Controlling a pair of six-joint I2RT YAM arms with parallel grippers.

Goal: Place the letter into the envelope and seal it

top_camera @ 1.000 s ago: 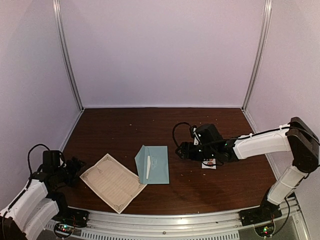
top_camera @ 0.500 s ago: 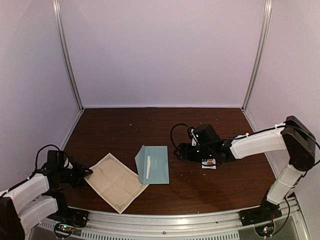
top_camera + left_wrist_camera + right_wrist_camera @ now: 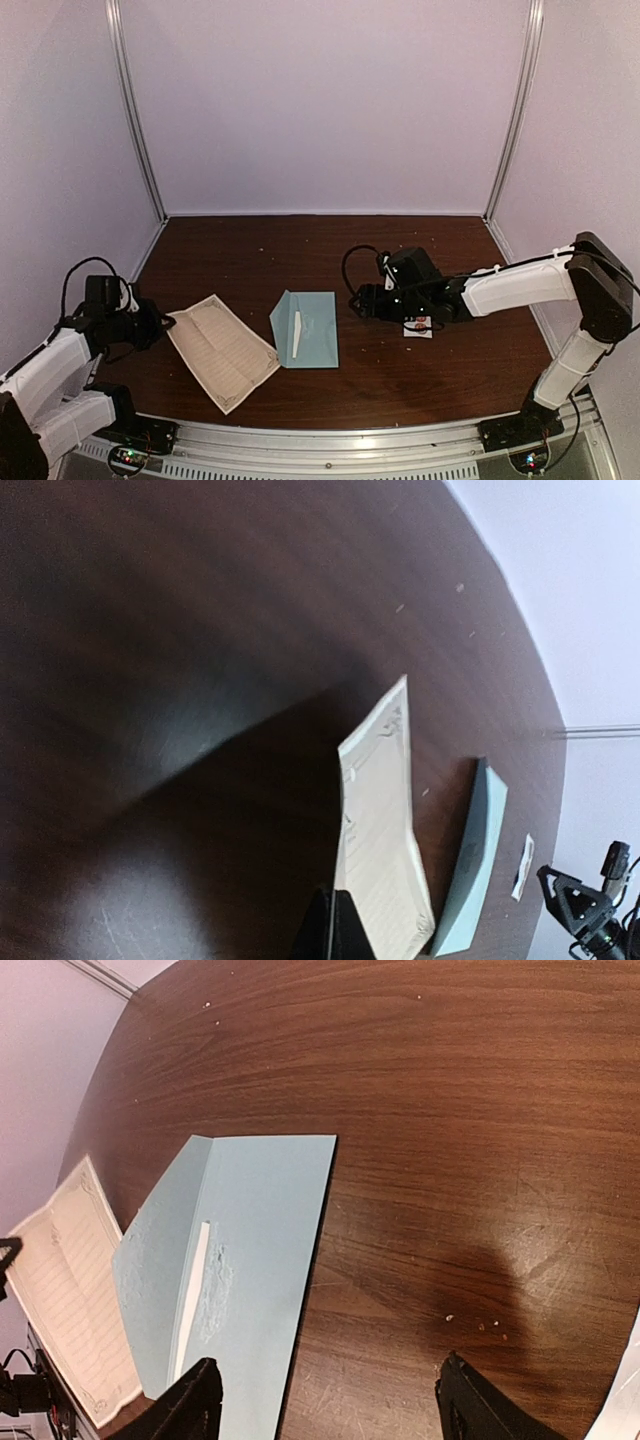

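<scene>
The cream letter (image 3: 222, 350) lies left of centre on the dark table, its left corner raised and the sheet bowed. My left gripper (image 3: 163, 322) is shut on that corner; in the left wrist view the dark fingertips (image 3: 345, 925) pinch the letter's (image 3: 380, 810) near edge. The light blue envelope (image 3: 308, 328) lies flat beside it, flap open toward the left, a white strip (image 3: 296, 333) on it. My right gripper (image 3: 358, 300) hovers just right of the envelope (image 3: 262, 1250), open, with nothing between its fingers (image 3: 196, 1402).
A small white card (image 3: 418, 326) with a red mark lies under the right forearm. White walls with metal corner posts (image 3: 140, 130) close in the table on three sides. A metal rail (image 3: 330, 440) runs along the near edge.
My left gripper reached the letter's left corner, shut on it and lifted it, so the sheet now bows and has shifted slightly left. The right arm has hardly moved.
</scene>
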